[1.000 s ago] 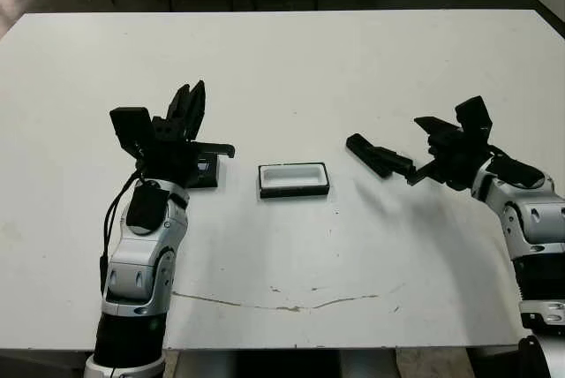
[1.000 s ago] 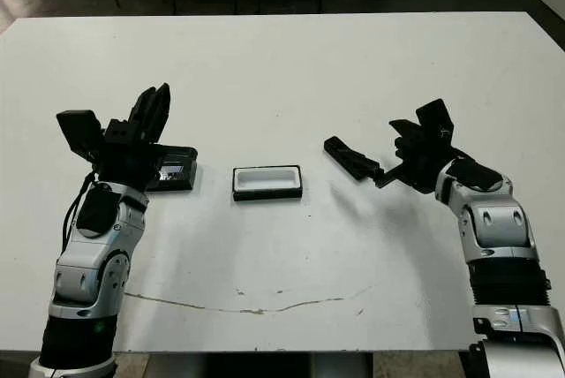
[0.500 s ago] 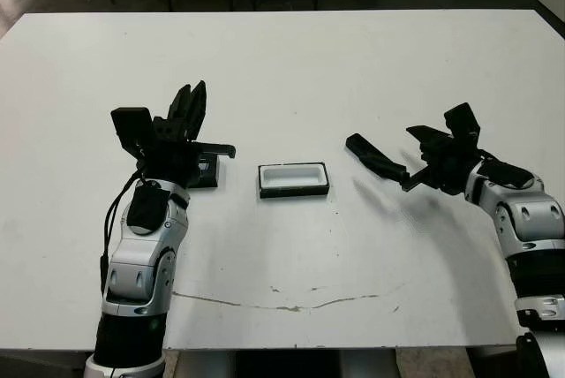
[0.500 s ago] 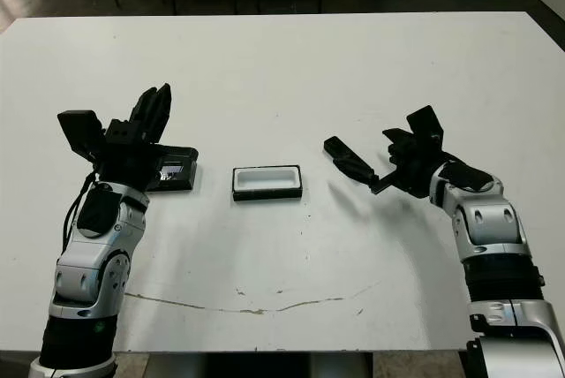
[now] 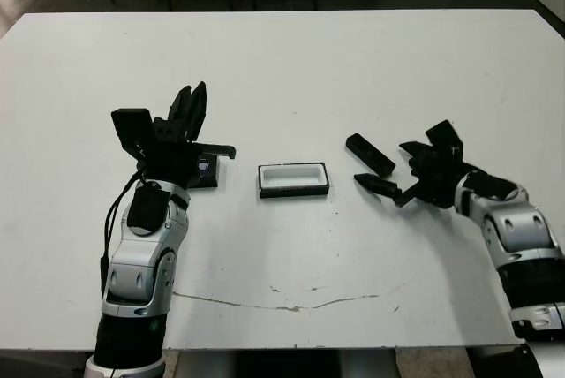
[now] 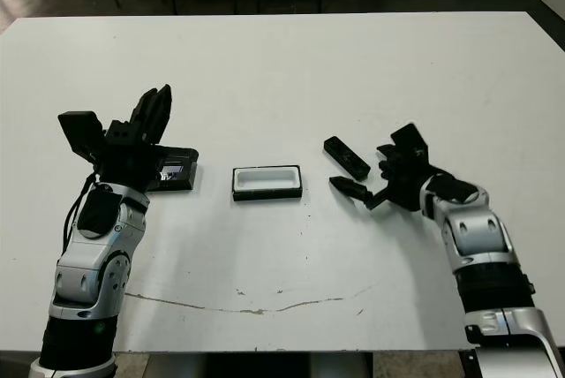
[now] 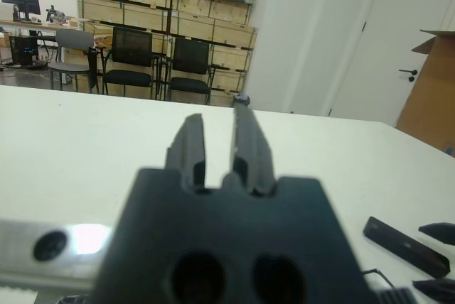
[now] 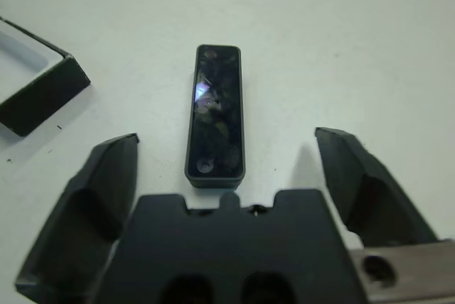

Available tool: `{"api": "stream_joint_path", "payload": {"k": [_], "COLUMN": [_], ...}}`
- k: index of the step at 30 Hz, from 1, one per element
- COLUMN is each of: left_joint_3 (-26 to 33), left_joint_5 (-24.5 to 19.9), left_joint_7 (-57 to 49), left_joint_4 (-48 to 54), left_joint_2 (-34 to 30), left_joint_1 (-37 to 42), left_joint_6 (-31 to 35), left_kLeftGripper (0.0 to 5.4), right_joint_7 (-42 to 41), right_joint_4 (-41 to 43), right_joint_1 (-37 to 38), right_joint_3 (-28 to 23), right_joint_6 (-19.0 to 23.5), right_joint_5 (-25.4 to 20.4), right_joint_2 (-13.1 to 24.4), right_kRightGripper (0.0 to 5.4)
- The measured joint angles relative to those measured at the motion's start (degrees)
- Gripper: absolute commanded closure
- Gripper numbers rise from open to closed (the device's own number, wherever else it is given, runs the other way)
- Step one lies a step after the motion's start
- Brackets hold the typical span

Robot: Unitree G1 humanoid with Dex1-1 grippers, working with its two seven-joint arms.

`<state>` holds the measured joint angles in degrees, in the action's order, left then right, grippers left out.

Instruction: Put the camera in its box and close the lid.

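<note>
The camera (image 5: 370,154), a slim black bar, lies flat on the white table to the right of the box (image 5: 294,179), a shallow black tray with a white lining. My right gripper (image 5: 390,166) is open and low over the table. In the right wrist view the camera (image 8: 215,116) lies between its spread fingers (image 8: 92,204), untouched. The lid (image 5: 205,172) lies flat left of the box, partly hidden behind my left gripper (image 5: 190,113). That gripper is raised above the lid, shut and holding nothing.
The white table (image 5: 291,69) stretches wide behind the objects. A thin dark crack (image 5: 291,303) runs across its surface near the front edge. Chairs and wooden crates (image 7: 163,27) stand beyond the table.
My right gripper has moved left and down to the camera, and its open fingers now straddle the camera's near end. The camera, box, lid and left arm have stayed put.
</note>
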<state>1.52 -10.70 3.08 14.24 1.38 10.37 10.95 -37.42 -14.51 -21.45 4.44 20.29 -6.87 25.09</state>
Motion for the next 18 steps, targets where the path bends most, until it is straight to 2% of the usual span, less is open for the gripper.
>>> {"api": "stream_joint_path", "payload": {"k": [6,15,18], "left_joint_3": [0.0,-0.3,-0.3], "left_joint_5": [0.0,0.5,0.5], "left_joint_7": [0.0,0.0,0.0], "left_joint_4": [0.0,0.0,0.0], "left_joint_2": [0.0,0.0,0.0], "left_joint_1": [-0.3,-0.5,-0.5], "left_joint_6": [0.0,0.0,0.0], "left_kLeftGripper": [5.4,5.4,5.4], "right_joint_7": [4.5,4.9,4.1], "right_joint_4": [2.9,3.6,3.7], "right_joint_1": [1.7,2.4,2.1], "right_joint_3": [0.2,-0.1,-0.5], "right_joint_6": [-0.3,-0.2,1.5], "right_joint_5": [2.4,2.0,0.8], "right_joint_2": [-0.4,-0.7,-0.7], "right_kRightGripper": [2.42,4.46,5.13]}}
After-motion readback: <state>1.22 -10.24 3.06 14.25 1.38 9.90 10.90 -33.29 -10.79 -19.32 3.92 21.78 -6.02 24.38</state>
